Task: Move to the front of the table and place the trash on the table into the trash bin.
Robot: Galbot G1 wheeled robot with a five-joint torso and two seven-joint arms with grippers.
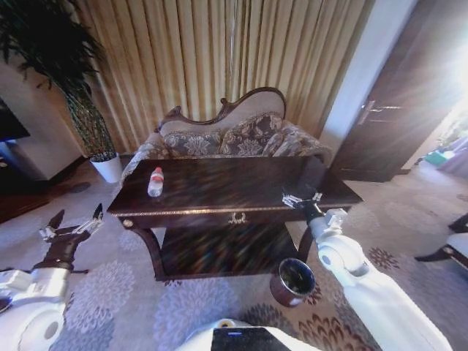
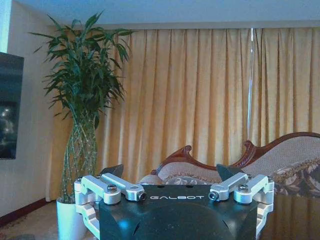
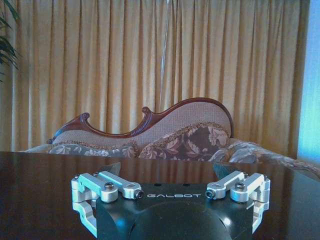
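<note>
Though small, clear plastic bottle w/ red cap and red-white label: upright on left part of table, near front-left corner, well apart from both grippers. Judged light, thin-walled, prob. crushable under hard squeeze; smooth and rounded, so may slip or tip; best hold judged mid-body at label, fingers either side, moderate force. Trash bin: dark round bucket w/ shiny rim, on carpet below table's front right, beside right forearm. Left gripper: at left, off table's left end, above top level, fingers spread wide, holding nothing; pointed toward curtain and potted plant. Right gripper: arm extended fwd, hovering over table's front-right edge, fingers apart, empty; aimed across tabletop toward carved-back sofa. No scraps discernible on tabletop.
</note>
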